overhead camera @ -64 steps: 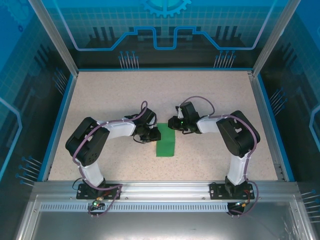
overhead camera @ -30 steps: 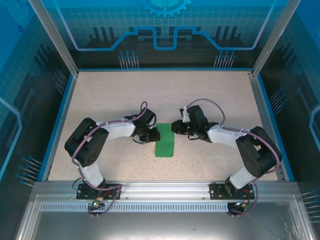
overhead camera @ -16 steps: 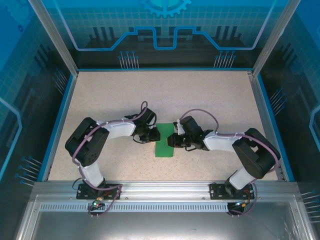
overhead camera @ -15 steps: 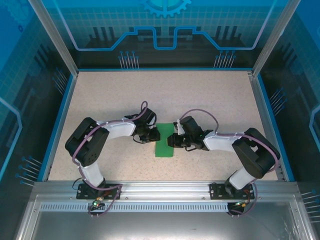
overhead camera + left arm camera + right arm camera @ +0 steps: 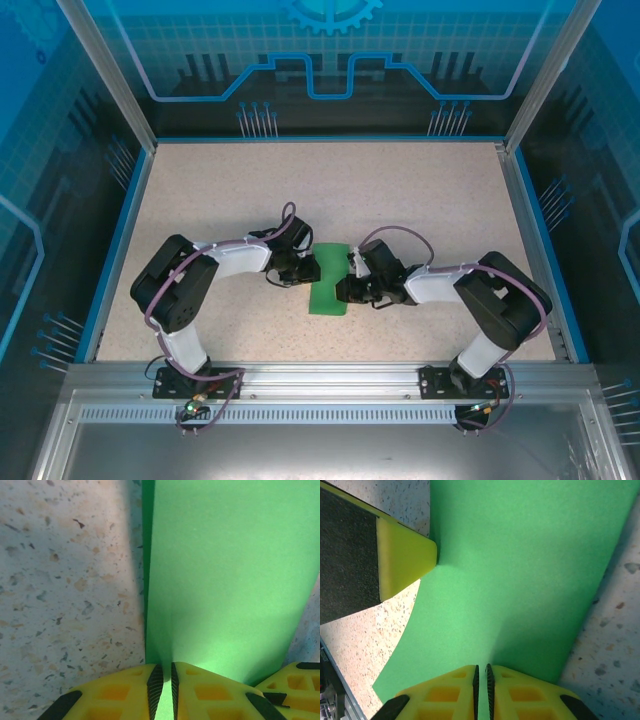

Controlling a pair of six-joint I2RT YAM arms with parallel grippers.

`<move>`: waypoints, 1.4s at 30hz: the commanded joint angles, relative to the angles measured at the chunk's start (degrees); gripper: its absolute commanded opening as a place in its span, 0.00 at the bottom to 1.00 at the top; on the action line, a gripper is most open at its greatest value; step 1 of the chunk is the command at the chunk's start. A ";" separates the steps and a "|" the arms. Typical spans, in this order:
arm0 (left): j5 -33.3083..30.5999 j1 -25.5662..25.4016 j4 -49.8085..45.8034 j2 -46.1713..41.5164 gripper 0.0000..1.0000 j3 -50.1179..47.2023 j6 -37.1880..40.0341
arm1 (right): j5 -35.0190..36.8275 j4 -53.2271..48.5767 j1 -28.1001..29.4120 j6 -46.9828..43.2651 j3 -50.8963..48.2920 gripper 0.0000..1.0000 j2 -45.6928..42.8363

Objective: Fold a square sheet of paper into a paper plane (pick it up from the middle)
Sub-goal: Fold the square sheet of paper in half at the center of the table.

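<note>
Speckled beige tabletop [image 5: 400, 190], ringed by blue walls [image 5: 118, 240], carries a thin bright green paper sheet [image 5: 328, 298], now a narrow strip. At the sheet's left edge, the left gripper [image 5: 163, 669] is clenched on the paper. At the sheet's right edge, the right gripper [image 5: 481, 669] is squeezed almost together, apparently nipping the paper too, though that pinch is hard to see.

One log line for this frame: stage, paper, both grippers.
stage: mid-fold | green paper: narrow rectangle on table | left gripper: shut on paper edge | right gripper: shut, tips over paper
</note>
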 commanded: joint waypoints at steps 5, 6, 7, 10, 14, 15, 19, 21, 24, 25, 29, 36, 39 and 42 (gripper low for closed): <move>-5.90 0.15 -10.61 5.64 0.20 -3.16 1.46 | -0.55 -3.73 2.01 -2.33 -3.10 0.17 -1.92; -5.86 0.17 -10.71 5.86 0.20 -3.07 1.57 | -0.25 -4.54 2.28 -2.60 -3.29 0.17 -2.50; -5.86 0.16 -10.84 5.96 0.20 -2.98 1.63 | 0.07 -5.22 2.52 -2.70 -3.47 0.17 -2.99; -5.85 0.11 -10.88 6.35 0.20 -2.62 1.83 | 0.78 -7.97 2.91 -3.22 -4.28 0.17 -5.36; -5.77 0.09 -10.97 6.79 0.20 -2.16 2.01 | 1.51 -11.09 3.06 -3.58 -5.09 0.17 -9.07; -5.60 0.08 -10.81 6.92 0.20 -2.10 1.99 | 1.47 -11.39 3.01 -3.54 -4.78 0.17 -9.98; -5.26 0.13 -10.75 7.32 0.20 -1.69 2.06 | 0.69 -10.66 3.05 -2.65 -2.28 0.17 -11.45; -5.32 0.16 -10.79 7.18 0.20 -1.66 2.14 | -0.74 -8.48 3.14 -1.64 -1.26 0.17 -10.46; -5.41 0.13 -10.79 7.15 0.20 -1.74 2.35 | -1.73 -6.43 3.44 -1.20 -0.41 0.17 -7.49; -5.42 0.15 -10.86 7.14 0.20 -1.68 2.37 | -1.85 -5.96 3.59 -1.21 -0.30 0.17 -6.66; -5.32 0.16 -10.45 7.28 0.20 -2.23 2.42 | -3.61 -2.84 4.17 -0.34 -1.54 0.17 -3.74; -5.40 0.16 -10.40 7.66 0.20 -2.19 2.71 | -5.11 -5.38 5.20 -2.20 -2.98 0.17 -3.09; -5.66 0.14 -10.65 7.72 0.20 -2.27 2.97 | -4.95 -9.05 5.48 -4.06 -3.59 0.17 -3.94; -5.94 0.16 -10.88 7.76 0.20 -2.35 3.15 | -4.42 -12.23 5.52 -5.55 -4.97 0.17 -5.05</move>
